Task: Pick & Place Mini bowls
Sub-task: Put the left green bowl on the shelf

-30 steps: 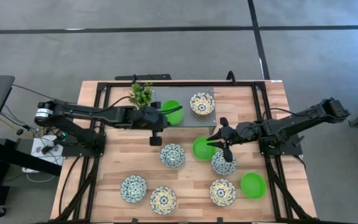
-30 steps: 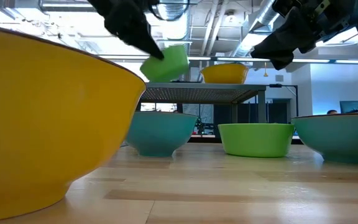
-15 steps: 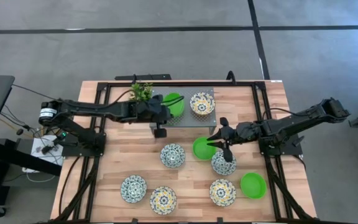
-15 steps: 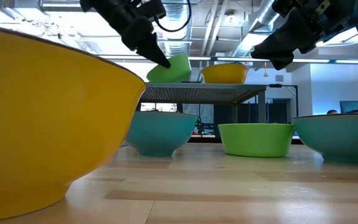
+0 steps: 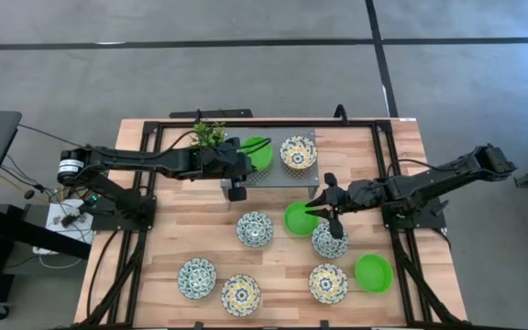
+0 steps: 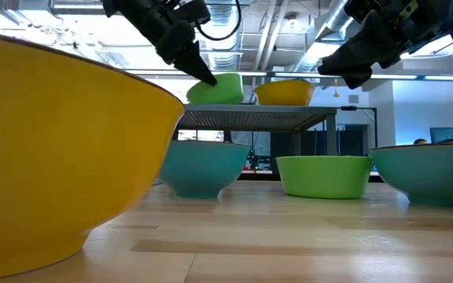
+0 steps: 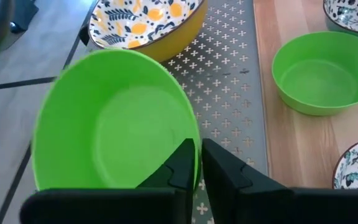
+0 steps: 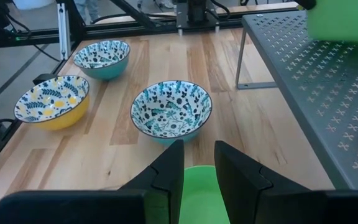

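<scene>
My left gripper (image 5: 242,158) is shut on a plain green mini bowl (image 5: 258,151) over the grey perforated stand (image 5: 278,174), next to a yellow floral bowl (image 5: 297,152) that stands on it. In the low view this green bowl (image 6: 217,88) sits at the stand's top. My right gripper (image 5: 321,209) is open and hovers above the far-right rim of a second green bowl (image 5: 298,218) on the table, touching nothing. Several patterned bowls and a third green bowl (image 5: 373,272) rest on the wood. My left gripper (image 7: 197,149) pinches the green bowl's rim (image 7: 195,163) on the side nearest the arm, one finger inside the bowl and one outside. The fingers (image 6: 187,55) slant down from the table's left. The bowl tilts slightly over the stand (image 7: 229,93); whether its base rests there I cannot tell.
A small plant sprig (image 5: 207,136) stands at the stand's far-left corner, close to my left arm. Patterned bowls (image 5: 255,229), (image 5: 330,240) flank the green bowl under my right gripper. Black frame rails run along the table edges. Bare wood lies left of the stand.
My left gripper carried the green bowl toward the table's far edge, from the stand's near edge in over its top. The bowl has become less tilted than a second ago.
</scene>
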Robot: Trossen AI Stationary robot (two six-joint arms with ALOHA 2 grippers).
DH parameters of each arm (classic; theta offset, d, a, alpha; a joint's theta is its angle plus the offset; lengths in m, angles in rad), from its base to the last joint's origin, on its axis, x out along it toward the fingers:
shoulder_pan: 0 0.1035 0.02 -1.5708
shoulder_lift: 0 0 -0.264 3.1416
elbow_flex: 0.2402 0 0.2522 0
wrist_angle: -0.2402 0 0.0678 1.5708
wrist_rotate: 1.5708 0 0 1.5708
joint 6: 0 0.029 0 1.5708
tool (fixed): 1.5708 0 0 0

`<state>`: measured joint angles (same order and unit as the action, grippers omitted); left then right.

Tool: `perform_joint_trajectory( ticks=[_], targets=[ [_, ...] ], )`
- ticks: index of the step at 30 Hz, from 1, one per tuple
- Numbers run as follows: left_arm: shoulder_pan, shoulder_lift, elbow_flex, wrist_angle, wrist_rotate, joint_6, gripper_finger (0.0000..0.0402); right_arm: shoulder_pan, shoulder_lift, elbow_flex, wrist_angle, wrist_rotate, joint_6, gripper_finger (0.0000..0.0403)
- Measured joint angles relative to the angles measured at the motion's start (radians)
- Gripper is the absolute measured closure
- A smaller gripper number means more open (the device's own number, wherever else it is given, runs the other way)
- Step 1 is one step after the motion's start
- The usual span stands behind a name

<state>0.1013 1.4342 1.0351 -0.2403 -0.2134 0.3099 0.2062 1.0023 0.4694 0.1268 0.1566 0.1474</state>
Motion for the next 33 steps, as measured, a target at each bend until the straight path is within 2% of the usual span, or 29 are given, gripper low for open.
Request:
perform_joint_trajectory(
  ticks=[18,24,26,30,33],
  targets=[
    [-0.003,0.026,-0.001,0.029,0.020,0.000,0.0305,0.000,0.000,0.000,-0.009,-0.002,0.000,0.0317],
    [-0.057,-0.085,-0.001,0.025,-0.066,-0.003,0.0279,0.003,0.000,0.000,-0.022,-0.002,0.001,0.0317],
    [-0.081,-0.133,-0.001,0.016,-0.131,-0.029,0.0278,0.003,0.000,0.000,-0.022,-0.002,0.001,0.0317],
    [-0.073,-0.202,0.000,-0.129,-0.306,-0.126,0.0292,0.003,0.000,0.000,-0.022,-0.002,0.003,0.0317],
    [-0.025,-0.217,-0.026,-0.209,-0.326,-0.219,0.0311,0.003,0.000,0.000,-0.015,-0.002,0.003,0.0317]
  ],
)
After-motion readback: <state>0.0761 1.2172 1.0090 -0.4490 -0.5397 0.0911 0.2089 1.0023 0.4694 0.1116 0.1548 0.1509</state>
